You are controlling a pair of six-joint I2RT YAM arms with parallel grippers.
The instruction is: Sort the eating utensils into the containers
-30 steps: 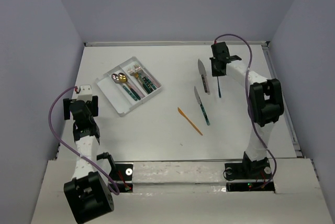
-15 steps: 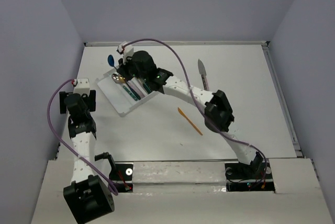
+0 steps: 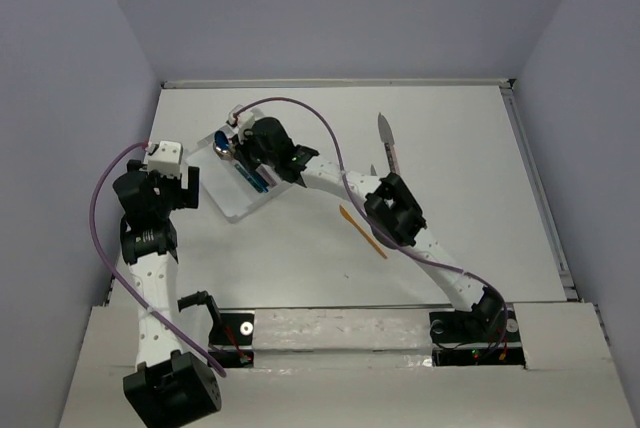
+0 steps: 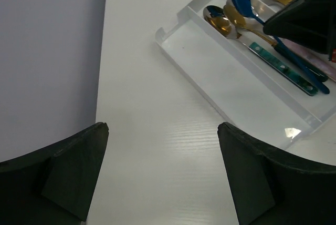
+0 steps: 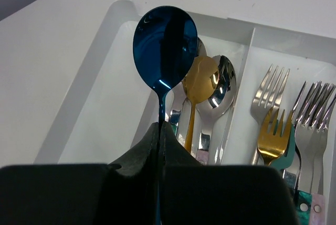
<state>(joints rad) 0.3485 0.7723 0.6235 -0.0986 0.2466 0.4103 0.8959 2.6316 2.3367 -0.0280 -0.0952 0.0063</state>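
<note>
In the right wrist view, the right gripper [image 5: 161, 130] is hiding the handle of the blue spoon [image 5: 165, 46], and the forks [image 5: 270, 91] are running off the lower edge. In the left wrist view, the frame is cutting off the far end of the tray [image 4: 220, 78]. From above, the right gripper is covering most of the tray's contents.

The white table [image 3: 480, 218] carries a clear tray [image 3: 228, 198], orange knife [image 3: 362, 231], silver knife [image 3: 389, 143].

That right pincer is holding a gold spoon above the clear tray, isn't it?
No. The spoon the right pincer holds above the clear tray is blue, not gold, as the right wrist view shows; a gold spoon lies in the tray.
</note>
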